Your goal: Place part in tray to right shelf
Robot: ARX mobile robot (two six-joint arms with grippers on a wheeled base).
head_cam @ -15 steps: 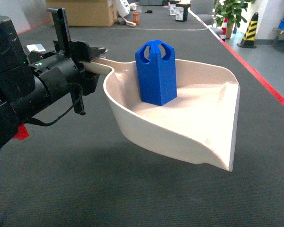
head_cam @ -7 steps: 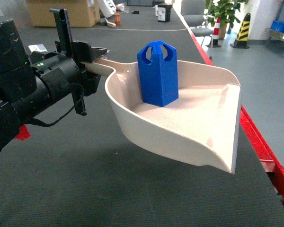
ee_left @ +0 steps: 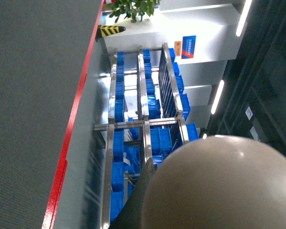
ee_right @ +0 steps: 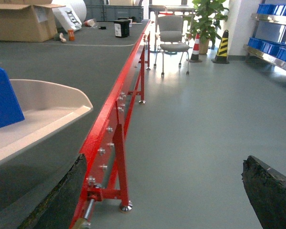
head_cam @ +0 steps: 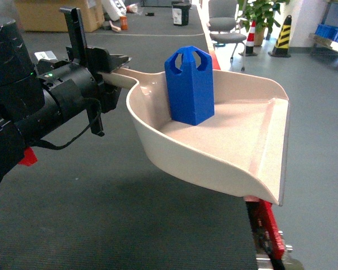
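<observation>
The blue part [head_cam: 190, 84] stands upright in the back of the cream tray [head_cam: 253, 135], which hangs in the air over the table's red edge. My left gripper [head_cam: 114, 72] is shut on the tray's flat handle. The left wrist view has the tray's rounded underside [ee_left: 224, 186] in its lower right corner. The right wrist view catches the part [ee_right: 2, 100] and the tray's rim [ee_right: 62, 98] at its left edge. My right gripper [ee_right: 163, 181] is wide open with only floor between its fingers. The right shelf [ee_right: 274, 47], steel with blue crates, stands far off at the right.
The dark table [head_cam: 101, 214] ends at a red steel frame [ee_right: 119, 119], with grey floor beyond. An office chair [ee_right: 174, 33], a potted plant [ee_right: 205, 19] and a striped cone [ee_right: 222, 47] stand farther back. Steel racks of blue crates [ee_left: 143, 109] show past the tray.
The whole view has swung to the right: the table's red edge and the grey floor now lie under the tray's front lip. Tray, part and left gripper keep the same hold.
</observation>
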